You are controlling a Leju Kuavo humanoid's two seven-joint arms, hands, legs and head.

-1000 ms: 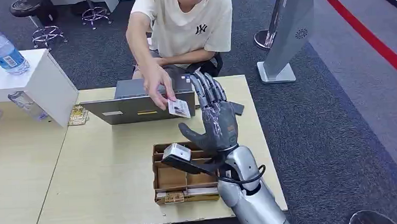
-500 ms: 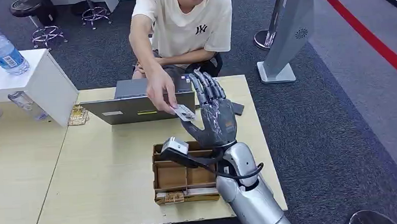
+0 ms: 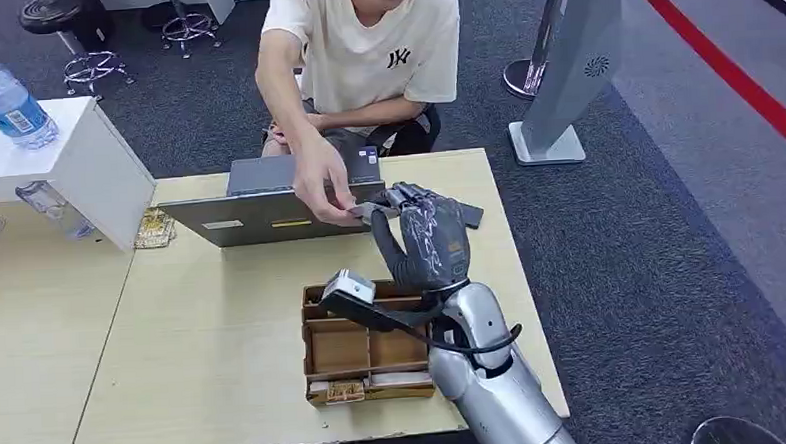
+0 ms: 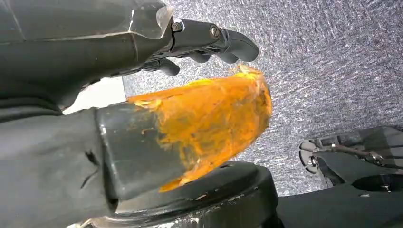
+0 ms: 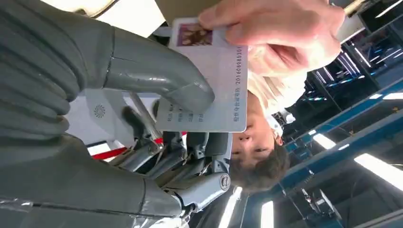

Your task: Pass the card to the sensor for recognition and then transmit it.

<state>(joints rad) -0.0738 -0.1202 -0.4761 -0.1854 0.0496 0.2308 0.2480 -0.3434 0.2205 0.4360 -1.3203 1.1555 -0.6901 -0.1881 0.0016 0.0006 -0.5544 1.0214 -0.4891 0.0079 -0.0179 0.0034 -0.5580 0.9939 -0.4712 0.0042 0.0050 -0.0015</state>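
While a person's hand holds the card, the right hand pinches it beside the laptop.

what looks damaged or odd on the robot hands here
In the left wrist view, the left robot hand has its thumb wrapped in torn, crinkled orange tape. The right robot hand shows no such wrap.
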